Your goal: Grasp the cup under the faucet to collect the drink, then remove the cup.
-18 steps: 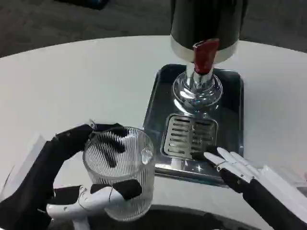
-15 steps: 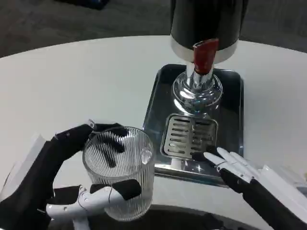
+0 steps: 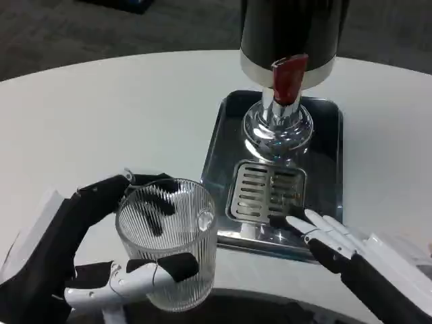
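A white round surface [image 3: 121, 115] is seen filling most of the head view, with dark carpeted floor [image 3: 101, 27] visible beyond its far edge. On the right half of the surface a shiny metal tray [image 3: 324, 135] is placed, and on its far part a drink dispenser [image 3: 290, 34] is stood, with a black body, a silver band and a polished chrome base [image 3: 277, 131]. A red faucet lever [image 3: 287, 77] is seen at the front of the dispenser, pointing down toward the tray. In the near part of the tray a slotted drip grate [image 3: 266, 192] is set, just below the faucet. The left hand [image 3: 101, 243] is seen at the lower left, near the front edge of the surface, close beside the tray in view. A clear ribbed cup [image 3: 169, 246] is grasped by it: dark fingers [image 3: 152, 202] are wrapped around the far side, seen through the glass, and another finger with a black tip is pressed across the near side. The cup is held upright, to the left of the tray and not under the faucet; no drink can be made out inside it. The right hand [image 3: 337, 246] is seen at the lower right, with its fingers [image 3: 317, 223] stretched out and slightly apart, nothing being grasped by them. Their tips are seen in line with the near edge of the tray, just beside the drip grate; whether the tray is actually touched cannot be told.
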Controlling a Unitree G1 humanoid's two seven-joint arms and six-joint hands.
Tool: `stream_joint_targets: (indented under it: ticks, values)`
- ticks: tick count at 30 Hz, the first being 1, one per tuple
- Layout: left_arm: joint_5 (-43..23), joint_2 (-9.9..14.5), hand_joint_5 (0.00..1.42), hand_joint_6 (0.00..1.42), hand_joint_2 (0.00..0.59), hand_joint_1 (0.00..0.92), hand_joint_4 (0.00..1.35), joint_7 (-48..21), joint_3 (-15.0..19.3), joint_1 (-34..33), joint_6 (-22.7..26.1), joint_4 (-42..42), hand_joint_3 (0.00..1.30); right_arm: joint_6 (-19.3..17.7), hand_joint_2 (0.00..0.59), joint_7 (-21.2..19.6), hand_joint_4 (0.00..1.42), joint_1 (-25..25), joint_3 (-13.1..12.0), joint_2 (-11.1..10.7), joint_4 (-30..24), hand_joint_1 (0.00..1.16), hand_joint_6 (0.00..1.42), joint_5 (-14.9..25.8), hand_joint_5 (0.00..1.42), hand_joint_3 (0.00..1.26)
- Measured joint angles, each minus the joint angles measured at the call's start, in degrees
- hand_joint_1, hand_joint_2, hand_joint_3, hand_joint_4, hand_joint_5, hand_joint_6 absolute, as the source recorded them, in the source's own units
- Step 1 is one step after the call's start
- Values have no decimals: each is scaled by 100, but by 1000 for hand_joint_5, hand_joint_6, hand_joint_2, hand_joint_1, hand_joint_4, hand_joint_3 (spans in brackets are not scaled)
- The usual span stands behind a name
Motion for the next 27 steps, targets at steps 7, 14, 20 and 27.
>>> stream_joint_targets:
  ticks: [7, 14, 20, 27]
  values:
    - [-14, 7, 873, 540, 97, 594, 889, 1, 163, -25, -56, 22, 781, 1, 463, 0, 0, -13, 60, 9, -1, 676, 0, -16, 0, 93]
    - [-16, 109, 873, 520, 97, 594, 890, 101, 459, -572, -202, 625, 781, 27, 463, 0, 0, -67, 186, 39, -2, 676, 0, -80, 0, 93]
    - [298, 313, 873, 518, 97, 594, 890, 308, 427, -1417, -433, 1606, 781, 27, 463, -2, 0, -19, 135, 48, -14, 676, 0, -73, 0, 93]
    - [1152, 302, 873, 518, 97, 594, 888, 924, -40, -2283, -990, 2665, 781, -14, 463, -7, 0, 69, -5, 110, -18, 676, 0, -42, 0, 93]
